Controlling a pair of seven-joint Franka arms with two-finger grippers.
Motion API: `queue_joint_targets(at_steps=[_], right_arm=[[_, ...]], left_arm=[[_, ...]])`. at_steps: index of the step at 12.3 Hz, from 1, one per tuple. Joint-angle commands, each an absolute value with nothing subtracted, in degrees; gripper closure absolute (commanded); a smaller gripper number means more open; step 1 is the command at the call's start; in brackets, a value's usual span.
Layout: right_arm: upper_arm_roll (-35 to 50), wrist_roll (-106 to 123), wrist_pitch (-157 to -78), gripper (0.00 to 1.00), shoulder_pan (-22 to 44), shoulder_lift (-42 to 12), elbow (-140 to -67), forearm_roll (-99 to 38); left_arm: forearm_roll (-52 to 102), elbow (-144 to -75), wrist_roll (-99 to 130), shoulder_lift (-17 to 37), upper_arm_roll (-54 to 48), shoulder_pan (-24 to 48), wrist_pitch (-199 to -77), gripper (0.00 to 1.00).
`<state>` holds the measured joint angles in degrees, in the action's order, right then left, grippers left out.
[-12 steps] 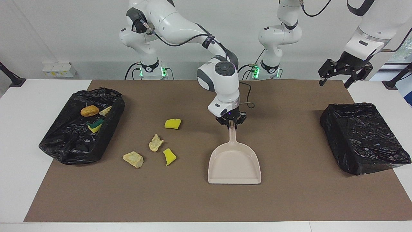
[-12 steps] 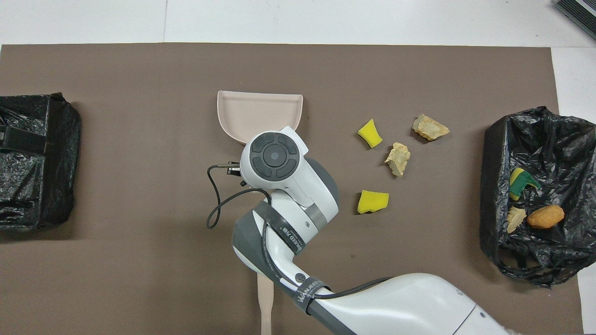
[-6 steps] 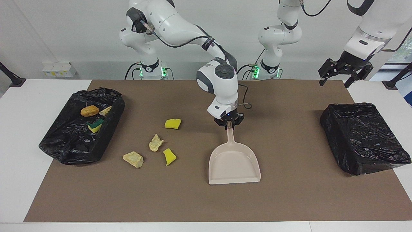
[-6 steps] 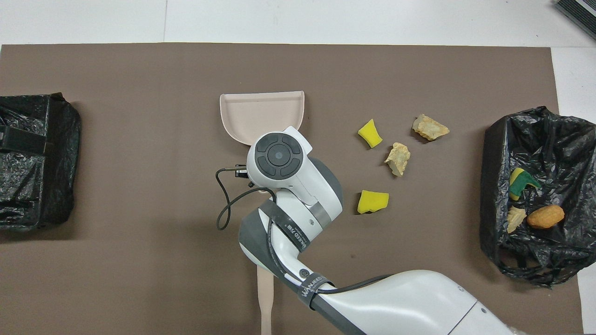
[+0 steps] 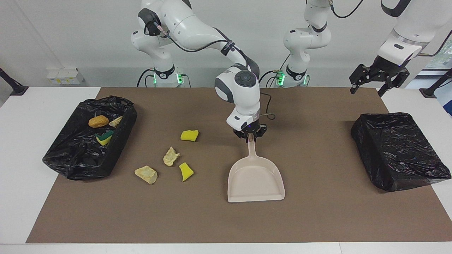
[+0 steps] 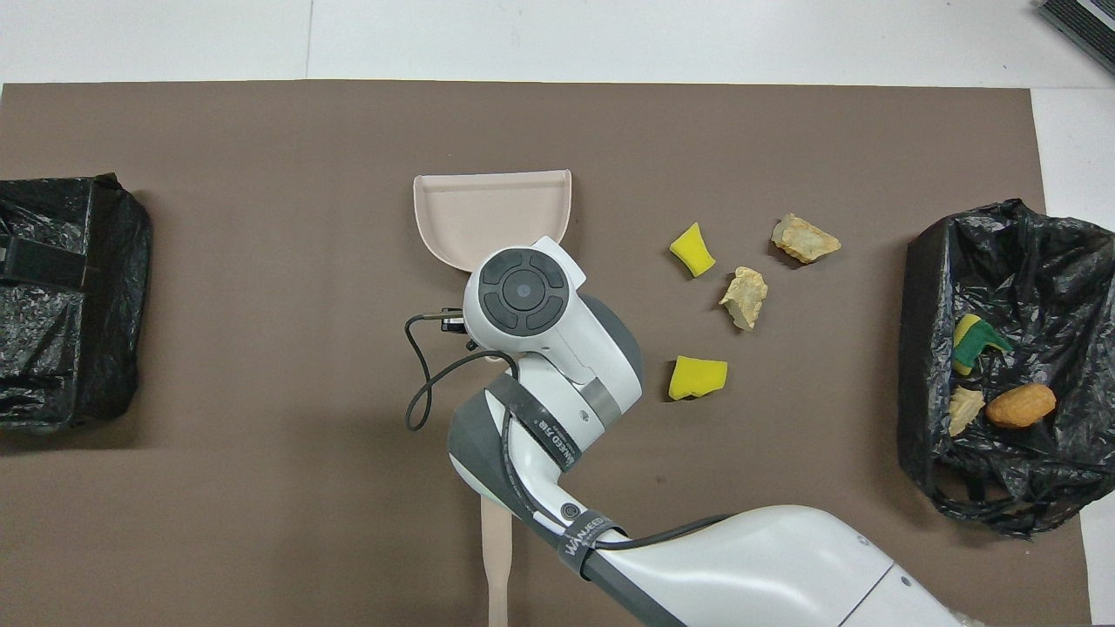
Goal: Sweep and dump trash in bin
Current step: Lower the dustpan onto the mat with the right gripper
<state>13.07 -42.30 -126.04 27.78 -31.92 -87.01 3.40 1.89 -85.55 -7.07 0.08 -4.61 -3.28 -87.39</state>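
Observation:
A beige dustpan (image 5: pixel 256 180) (image 6: pixel 492 213) lies flat on the brown mat, its mouth facing away from the robots. My right gripper (image 5: pixel 250 135) is at the top end of its handle; the wrist hides it in the overhead view. Several pieces of trash lie on the mat beside the pan: two yellow sponge pieces (image 5: pixel 189 135) (image 5: pixel 185 171) and two pale chunks (image 5: pixel 171 156) (image 5: pixel 146 174). The black-lined bin (image 5: pixel 70 155) (image 6: pixel 923 366) holds an orange-brown lump (image 5: pixel 98 121), a pale chunk (image 5: pixel 116 121) and a green-backed sponge (image 5: pixel 104 138). My left gripper (image 5: pixel 379 79) waits open, high over the left arm's end.
A second box wrapped in black plastic (image 5: pixel 399 151) (image 6: pixel 70 305) sits at the left arm's end of the mat. The beige brush handle (image 6: pixel 495 566) lies nearer to the robots than the pan, partly under my right arm. A black cable (image 6: pixel 418 392) loops beside the wrist.
My right wrist has crept slightly toward the trash, and the dustpan has slid a little with it. The loose trash and the left arm have not moved.

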Motion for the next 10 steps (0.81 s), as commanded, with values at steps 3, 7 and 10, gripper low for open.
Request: queue_joint_targets(at_steps=[3, 7, 10], right_arm=[[13.4, -42.6, -125.2, 0.34, 26.6, -29.3, -88.6, 4.0], [13.6, -39.5, -119.6, 0.0, 21.2, -22.5, -88.7, 3.0], [13.6, -34.6, -113.7, 0.0, 15.6, -16.7, -88.7, 2.9]], left_arm=[[2.5, -84.6, -7.8, 0.0, -5.0, -4.1, -86.3, 0.0], [2.5, -84.6, -7.8, 0.0, -5.0, -4.1, -86.3, 0.0], [2.5, -84.6, -7.8, 0.0, -5.1, -4.1, -86.3, 0.0]])
